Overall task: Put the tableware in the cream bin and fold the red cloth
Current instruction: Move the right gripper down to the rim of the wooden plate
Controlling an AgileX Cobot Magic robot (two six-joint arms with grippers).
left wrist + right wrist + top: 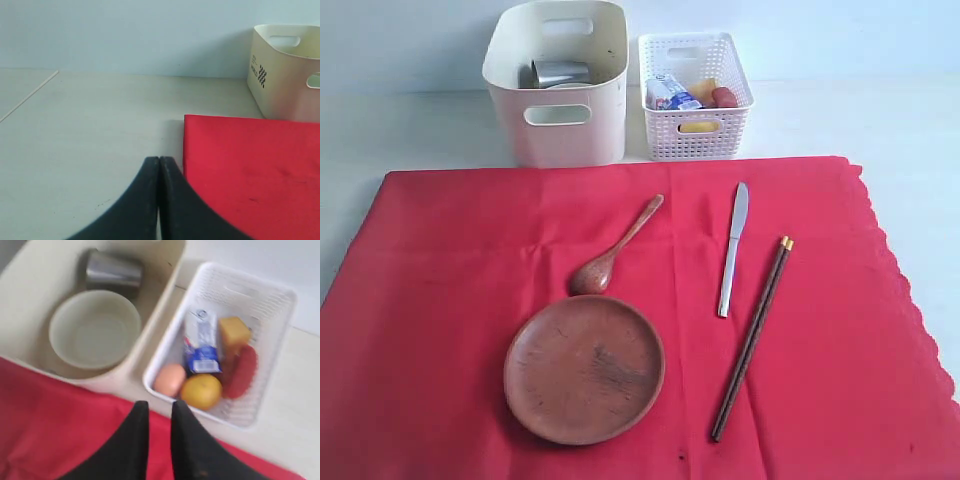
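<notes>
The left gripper [159,160] hangs high over bare table [90,130] beside the red cloth's [250,170] far left corner, jaws pressed together and empty. The right gripper [156,407] looks down over the cloth's far edge, fingers slightly apart, holding nothing.

The cream bin [285,75] bears a black dotted mark with unreadable print. The white bowl [95,330] and steel cup [112,271] sit inside it. The milk carton's [201,340] lettering is blurred.

The wooden plate [584,368], spoon [615,250], knife [732,250] and chopsticks [752,340] lie on the cloth.
</notes>
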